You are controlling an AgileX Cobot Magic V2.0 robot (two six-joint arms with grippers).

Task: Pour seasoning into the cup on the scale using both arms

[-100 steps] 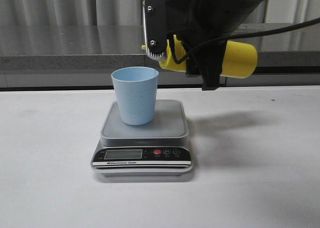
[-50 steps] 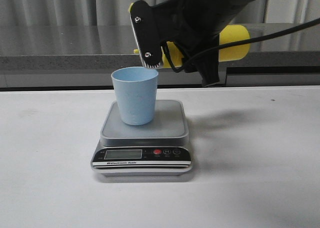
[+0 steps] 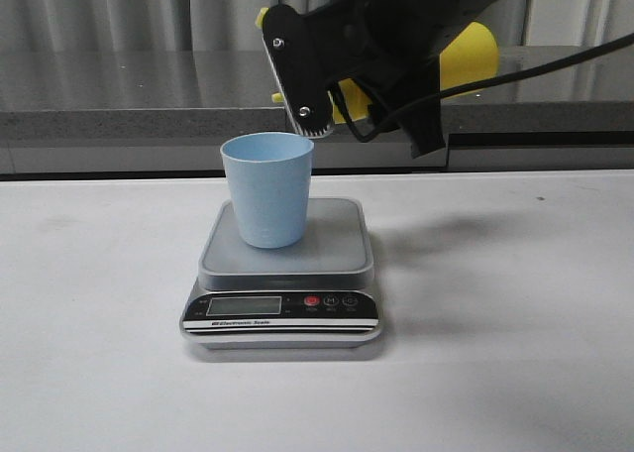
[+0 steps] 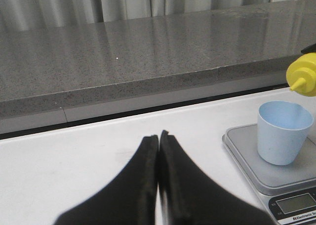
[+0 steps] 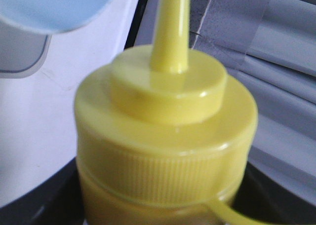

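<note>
Across the lower half of the front view we see a white table (image 3: 515, 373). At upper centre our right gripper (image 3: 332, 75) is clamped around the yellow seasoning (image 3: 466, 56) bottle, tipped sideways with its nozzle end just above the cup's rim. Below sits the silver-grey scale (image 3: 282, 303) at frame centre, with the pale blue cup (image 3: 267, 189) upright on its platform. Our left gripper (image 4: 158, 151) hovers over the table with fingers pressed together, holding nothing.

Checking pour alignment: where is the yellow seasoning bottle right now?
In the front view the seasoning bottle is held in the air by the right gripper, tipped about sideways, above and right of the cup on the scale.
</note>
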